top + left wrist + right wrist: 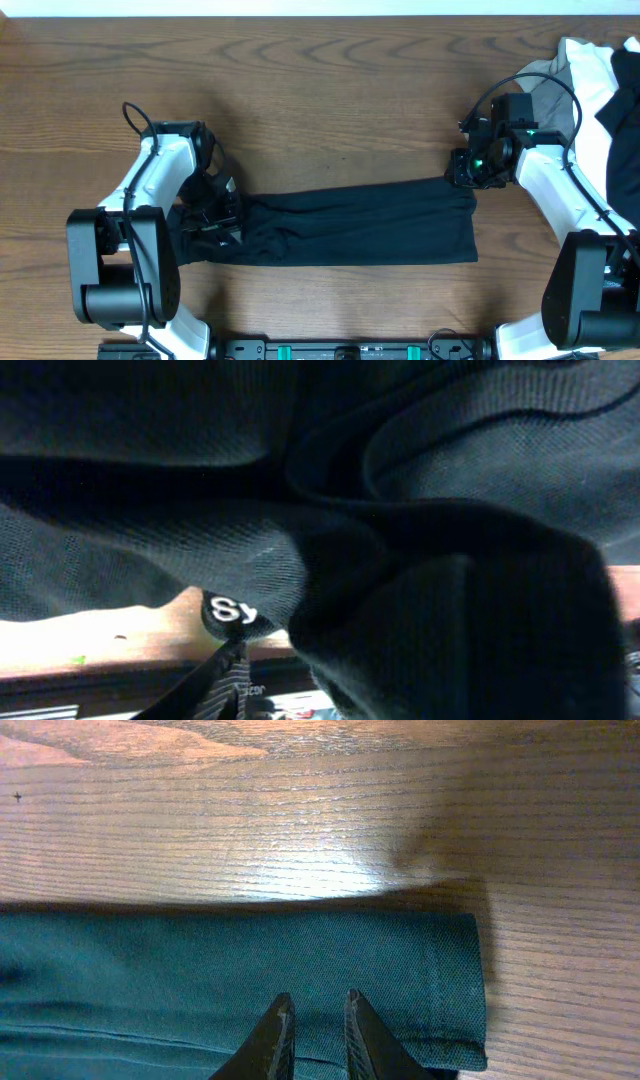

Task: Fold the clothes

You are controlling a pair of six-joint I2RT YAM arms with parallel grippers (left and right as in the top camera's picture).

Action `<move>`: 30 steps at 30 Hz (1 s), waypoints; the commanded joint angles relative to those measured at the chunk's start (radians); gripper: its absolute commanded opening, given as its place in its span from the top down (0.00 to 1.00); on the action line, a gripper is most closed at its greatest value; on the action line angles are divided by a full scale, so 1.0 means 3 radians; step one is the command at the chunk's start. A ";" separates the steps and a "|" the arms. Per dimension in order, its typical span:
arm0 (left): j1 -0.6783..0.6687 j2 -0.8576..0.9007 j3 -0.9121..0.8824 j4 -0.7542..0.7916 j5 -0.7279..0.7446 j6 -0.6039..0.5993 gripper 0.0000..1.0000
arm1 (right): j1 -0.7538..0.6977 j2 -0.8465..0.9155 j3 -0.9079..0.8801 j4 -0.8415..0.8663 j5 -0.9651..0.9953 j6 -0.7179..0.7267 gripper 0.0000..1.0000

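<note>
Black garment point(360, 225): crowds the left wrist lens in rumpled folds; from overhead it lies on the wooden table point(330, 90) as one long narrow band stretched between the two arms, so the lengthwise folding looks done and the crosswise folds look left to do. Heap of other clothes point(600, 90), white, grey and black: at the table's right edge, unfolded, apparently awaiting its turn, and visible from overhead alone. Left gripper point(215, 215): sunk in the bunched left end of the band; its fingers are about half open, though whether releasing or clenching cannot be told. Right gripper point(315, 1005): at the band's far right corner, jaws narrowed to a slit with the tips above the cloth, not pinching it. Stitched hem point(455, 980): flat and square, seen only by the right wrist. White lettering "Sy" point(232, 610): seen only by the left wrist.
</note>
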 commanded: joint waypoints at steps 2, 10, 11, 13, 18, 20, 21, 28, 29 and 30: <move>0.0018 -0.0081 0.0060 -0.0132 -0.0019 -0.0034 0.73 | 0.0022 -0.0051 0.0017 -0.0013 -0.0037 -0.0064 0.83; 0.0018 -0.0707 0.0309 -0.0006 -0.0019 -0.0292 0.73 | 0.0022 -0.0051 0.0017 -0.0017 0.0084 -0.0064 0.83; 0.0018 -0.0823 0.0309 0.0046 -0.0019 -0.0393 0.73 | 0.0022 -0.0051 0.0017 -0.0015 0.0085 -0.0064 0.83; -0.0004 -0.0982 0.0309 0.0132 -0.0011 -0.0542 0.74 | 0.0022 -0.0051 0.0017 -0.0015 0.0085 -0.0065 0.83; -0.0192 -0.1083 0.0298 0.0237 0.0000 -0.0544 0.73 | 0.0022 -0.0051 0.0017 -0.0014 0.0084 -0.0064 0.82; -0.0282 -0.1052 0.0243 0.0272 -0.0022 -0.0544 0.60 | 0.0022 -0.0051 0.0017 -0.0017 0.0084 -0.0064 0.82; -0.0319 -0.1029 0.0206 0.0301 -0.0048 -0.0543 0.57 | 0.0022 -0.0051 0.0017 -0.0018 0.0084 -0.0065 0.82; -0.0385 -0.0779 0.0104 0.0395 -0.0595 -0.0610 0.56 | 0.0022 -0.0051 0.0017 -0.0066 0.0085 -0.0066 0.81; -0.0385 -0.0735 0.0104 0.0420 -0.0594 -0.0610 0.56 | 0.0022 -0.0051 0.0017 -0.0066 0.0085 -0.0066 0.82; -0.0385 -0.0693 0.0104 0.0432 -0.0591 -0.0610 0.56 | 0.0022 -0.0051 0.0017 -0.0065 0.0084 -0.0065 0.81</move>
